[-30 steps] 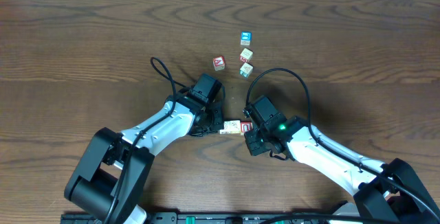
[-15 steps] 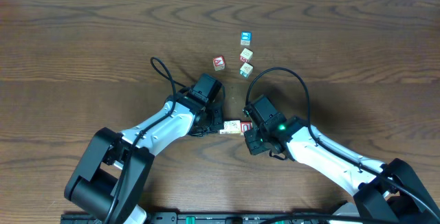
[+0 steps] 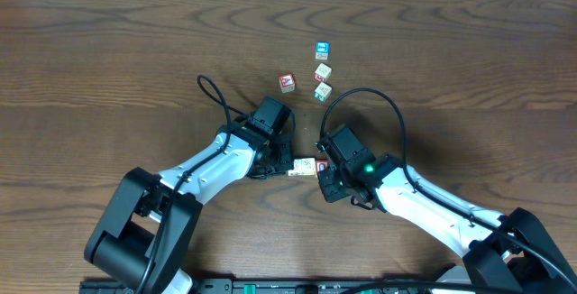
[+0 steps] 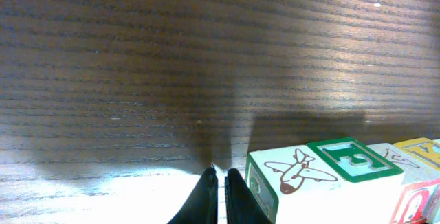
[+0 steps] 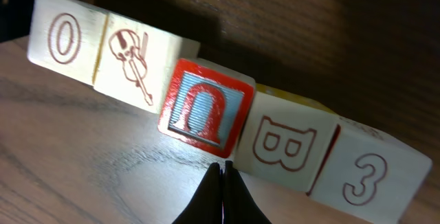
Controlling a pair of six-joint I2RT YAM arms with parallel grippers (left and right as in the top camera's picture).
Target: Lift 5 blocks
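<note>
Between the arms, row of blocks [image 5: 206, 107] unmoved (five abreast); left gripper [image 4: 220, 183], right gripper [image 5: 223, 174] both closed

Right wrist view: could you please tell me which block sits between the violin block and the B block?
The red-bordered letter block sits between the violin block and the B block, slightly out of line with the violin block; the right wrist view shows it.

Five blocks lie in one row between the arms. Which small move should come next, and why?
Probably slide the right gripper sideways to the outer face of the 3 block: its shut jaws point at the red-framed middle block, whereas the left gripper sits beside the airplane block at the opposite end.
</note>
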